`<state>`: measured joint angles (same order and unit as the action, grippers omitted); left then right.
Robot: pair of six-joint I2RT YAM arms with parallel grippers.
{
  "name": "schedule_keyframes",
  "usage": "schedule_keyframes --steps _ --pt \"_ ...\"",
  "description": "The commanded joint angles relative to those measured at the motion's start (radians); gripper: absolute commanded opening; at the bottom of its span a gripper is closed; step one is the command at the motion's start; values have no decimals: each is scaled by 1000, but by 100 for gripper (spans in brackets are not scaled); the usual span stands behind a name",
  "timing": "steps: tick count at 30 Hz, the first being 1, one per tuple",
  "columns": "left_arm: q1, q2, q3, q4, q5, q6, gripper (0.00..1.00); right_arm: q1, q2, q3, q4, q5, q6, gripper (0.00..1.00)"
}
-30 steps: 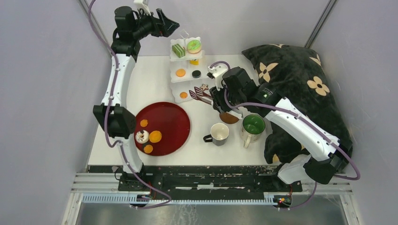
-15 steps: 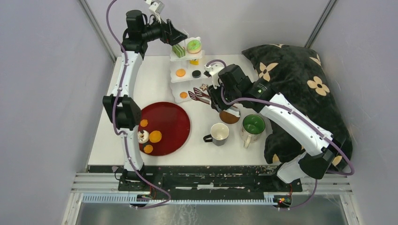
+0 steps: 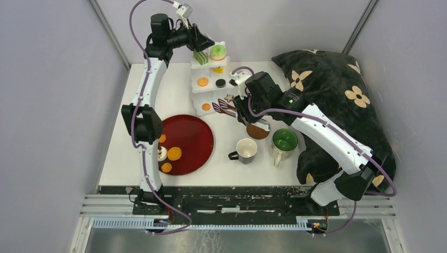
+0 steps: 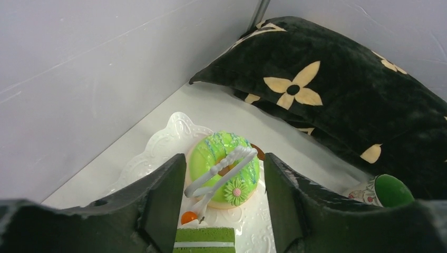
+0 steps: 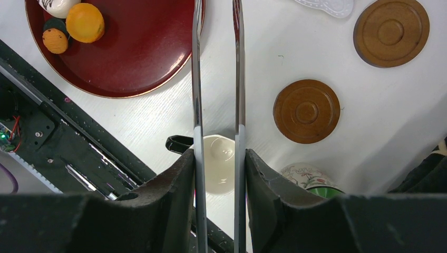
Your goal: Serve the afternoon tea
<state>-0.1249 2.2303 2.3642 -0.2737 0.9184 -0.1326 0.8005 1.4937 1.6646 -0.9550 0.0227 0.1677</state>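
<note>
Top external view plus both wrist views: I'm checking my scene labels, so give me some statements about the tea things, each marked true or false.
1. The green donut sits on the white stand's top tier. True.
2. The right tool grips the metal tongs. True.
3. The white mug stands on a coaster. False: it stands on the bare table, and both coasters in the right wrist view are bare.
4. The dark red tray is empty. False: orange discs and a white sweet lie on it.
5. The left tool hangs over the tray. False: it is up at the stand's top tier, open.
</note>
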Motion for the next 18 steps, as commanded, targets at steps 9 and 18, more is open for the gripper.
schedule_keyframes --steps 9,18 --pt "-8 -65 -26 47 -71 6 36 -7 -20 29 48 -20 -3 42" --pt "-25 -155 -120 50 -247 11 18 -7 -35 14 57 -30 6 42"
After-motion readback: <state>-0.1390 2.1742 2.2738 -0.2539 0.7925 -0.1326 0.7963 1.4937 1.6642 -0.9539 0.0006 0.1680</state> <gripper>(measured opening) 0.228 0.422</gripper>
